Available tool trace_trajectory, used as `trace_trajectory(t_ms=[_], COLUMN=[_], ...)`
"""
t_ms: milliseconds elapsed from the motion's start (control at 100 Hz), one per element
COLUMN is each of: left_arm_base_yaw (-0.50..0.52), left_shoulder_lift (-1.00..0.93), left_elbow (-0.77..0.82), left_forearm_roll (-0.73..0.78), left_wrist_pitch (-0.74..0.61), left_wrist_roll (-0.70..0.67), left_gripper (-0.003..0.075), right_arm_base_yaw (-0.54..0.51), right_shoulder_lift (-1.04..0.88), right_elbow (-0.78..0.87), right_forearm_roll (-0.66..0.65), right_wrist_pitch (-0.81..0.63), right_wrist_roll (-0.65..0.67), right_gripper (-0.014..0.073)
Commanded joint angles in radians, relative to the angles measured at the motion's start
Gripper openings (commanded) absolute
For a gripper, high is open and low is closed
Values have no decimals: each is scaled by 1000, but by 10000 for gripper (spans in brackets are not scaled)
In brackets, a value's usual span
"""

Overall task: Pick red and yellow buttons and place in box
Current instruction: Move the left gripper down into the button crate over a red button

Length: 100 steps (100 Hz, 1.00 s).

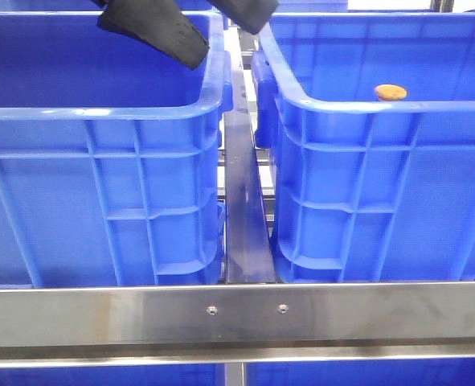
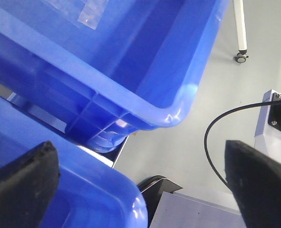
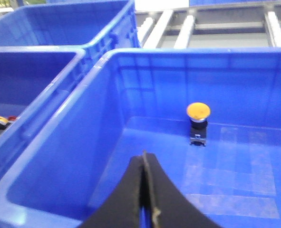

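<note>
An orange-yellow button (image 3: 198, 110) stands on its black base on the floor of the right blue crate (image 3: 107, 61), near the far wall. It also shows in the front view (image 1: 391, 92) just over that crate's rim (image 1: 366, 106). My right gripper (image 3: 144, 159) is shut and empty, hovering over this crate's near side, short of the button; it is not visible in the front view. My left gripper (image 2: 140, 190) is open and empty, above the left crate's outer corner (image 2: 126, 199); it shows in the front view (image 1: 157, 30). The dark red button is not clearly in view.
The left crate (image 1: 100, 112) stands beside the right one across a metal rail (image 1: 245, 209). Small red and yellow bits (image 3: 0, 121) lie on its floor, too small to identify. A steel bar (image 1: 237, 314) runs along the front. A third crate (image 3: 73, 19) sits behind.
</note>
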Motion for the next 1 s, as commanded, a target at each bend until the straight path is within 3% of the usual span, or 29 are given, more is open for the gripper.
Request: trace_trajectory(t_ms=[0,200,580,990], left_arm_base_yaw=[-5,5,150,195], left_shoulder_lift=[-40,-40,-40,-36], left_elbow=[-26,-37,-103,-103], left_forearm_roll=[-58,-50,131,670], left_wrist_pitch=[-17,-24,-116,-206], left_wrist_roll=[1,-17,-355,-831], left_gripper=[661,661,661,661], right_arm_base_yaw=[-2,-2,-2,-2], right_shoulder_lift=[-45,-62,-62,-62], right_elbow=[-5,-1,-1,-1], right_forearm_roll=[25,25,25,25], right_wrist_pitch=[12,12,12,13], right_wrist_roll=[-11,-11,-11,-11], right_gripper=[-66,-70,-70,-70])
